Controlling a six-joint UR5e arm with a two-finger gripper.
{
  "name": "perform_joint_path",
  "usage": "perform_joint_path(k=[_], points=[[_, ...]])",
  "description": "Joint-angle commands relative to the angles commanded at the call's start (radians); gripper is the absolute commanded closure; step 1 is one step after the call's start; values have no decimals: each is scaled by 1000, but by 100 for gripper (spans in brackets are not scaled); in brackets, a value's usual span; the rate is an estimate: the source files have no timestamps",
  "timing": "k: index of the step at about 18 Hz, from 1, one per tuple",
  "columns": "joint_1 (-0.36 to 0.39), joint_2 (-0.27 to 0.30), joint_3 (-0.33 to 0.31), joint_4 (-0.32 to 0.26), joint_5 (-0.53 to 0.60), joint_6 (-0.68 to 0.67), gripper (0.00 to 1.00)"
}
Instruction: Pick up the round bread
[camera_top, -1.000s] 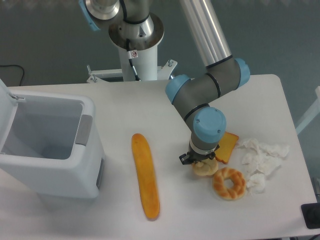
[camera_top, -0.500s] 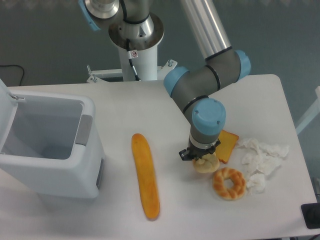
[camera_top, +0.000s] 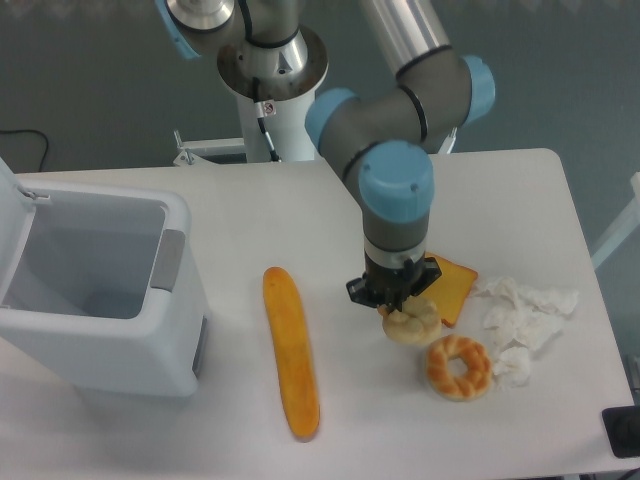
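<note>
one claw (camera_top: 398, 306) covers round bread (camera_top: 414, 324) top.

The gripper (camera_top: 398, 303) stands over the round bread (camera_top: 412, 324), held in its jaws and lifted clear of the table. The toast slice (camera_top: 452, 289) lies just beyond, on the table below the lifted bread, and the ring bread (camera_top: 459, 367) sits close in front. Crumpled paper (camera_top: 520, 320) lies further right. Left of the jaws, bare table (camera_top: 340, 330) runs open to the long loaf (camera_top: 290, 350); the white bin (camera_top: 95, 290) stands well apart.
</note>
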Motion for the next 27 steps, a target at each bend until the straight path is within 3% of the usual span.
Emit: perform_joint_path(k=[5, 11, 27], points=[[-37, 81, 14, -2, -3, 221, 97], [-60, 103, -5, -12, -6, 479, 97], [-64, 149, -14, -32, -61, 497, 97]])
